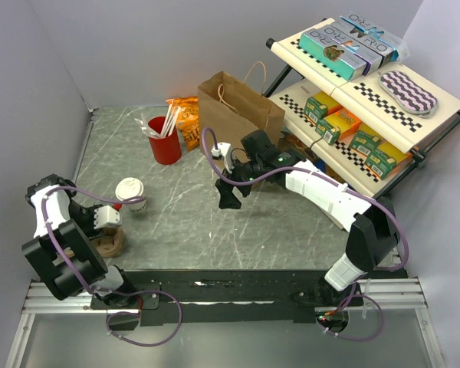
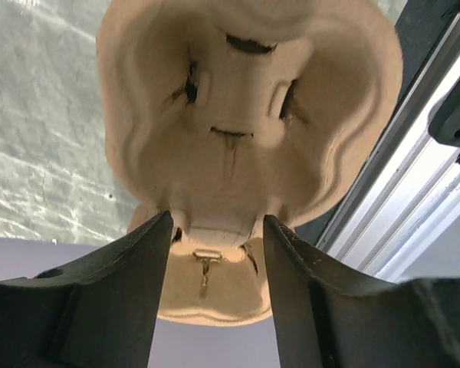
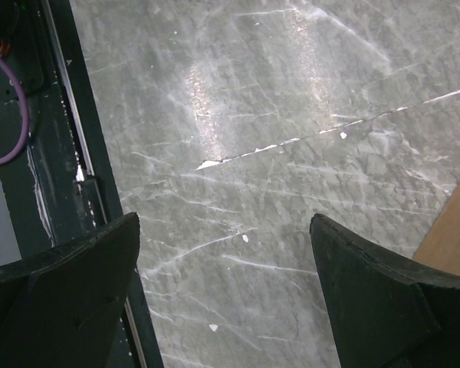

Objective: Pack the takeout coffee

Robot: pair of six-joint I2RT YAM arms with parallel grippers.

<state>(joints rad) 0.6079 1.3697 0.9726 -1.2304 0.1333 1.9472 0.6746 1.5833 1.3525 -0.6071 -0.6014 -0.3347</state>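
The takeout coffee [image 1: 129, 192], a small white cup with a white domed lid, stands upright on the table at the left. Just in front of it my left gripper [image 1: 107, 220] reaches down onto the brown moulded-pulp carrier tray [image 1: 107, 244]. In the left wrist view the tray [image 2: 245, 115] fills the frame, and my left gripper [image 2: 217, 230] is closing on its narrow middle bridge. My right gripper [image 1: 230, 198] hangs open and empty over the table's middle, and in its wrist view [image 3: 226, 230] only bare marble shows between its fingers. The brown paper bag [image 1: 238, 107] stands open behind it.
A red cup with white sticks [image 1: 165, 140] and an orange snack bag [image 1: 186, 119] stand left of the paper bag. A slanted rack of boxes [image 1: 368, 92] fills the right side. A black rail [image 1: 238, 285] runs along the near edge. Grey walls close the left and back.
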